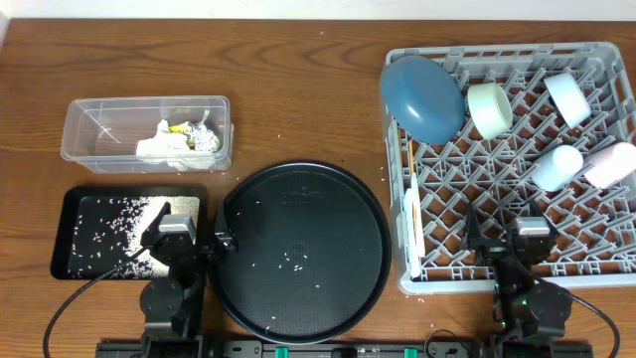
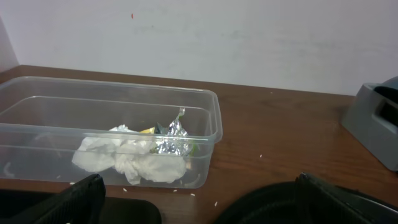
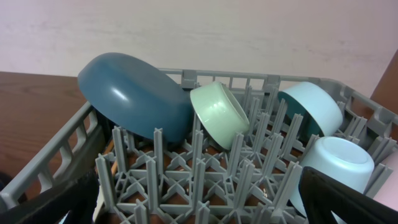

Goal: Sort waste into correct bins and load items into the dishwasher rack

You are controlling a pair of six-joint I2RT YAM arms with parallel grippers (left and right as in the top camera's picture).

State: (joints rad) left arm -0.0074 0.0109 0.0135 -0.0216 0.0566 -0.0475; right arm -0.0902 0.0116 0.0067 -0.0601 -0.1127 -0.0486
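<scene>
Wide open and empty, the left end effector (image 1: 187,237) and right end effector (image 1: 511,239) flank the round black tray (image 1: 328,204). Left of that tray, a clear tub (image 1: 81,139) holds tissue (image 1: 159,149), foil (image 1: 206,140) and wrapper (image 1: 181,127); a shallow black tray (image 1: 64,239) holds rice (image 1: 109,224). Right of it, the rack (image 1: 596,268) carries bowls (image 1: 489,109) and cups (image 1: 556,167).

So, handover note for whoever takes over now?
Both open, empty: left end effector, right end effector.
In the clear tub: tissue, yellow-green wrapper, foil wrapper.
Most rice: in the black rectangular tray.
In the dishwasher rack: dark-blue bowl, pale green bowl, light blue bowl, white cup, pink cup, white utensils.
Remaining: stray rice grains on the round black tray and table.
</scene>
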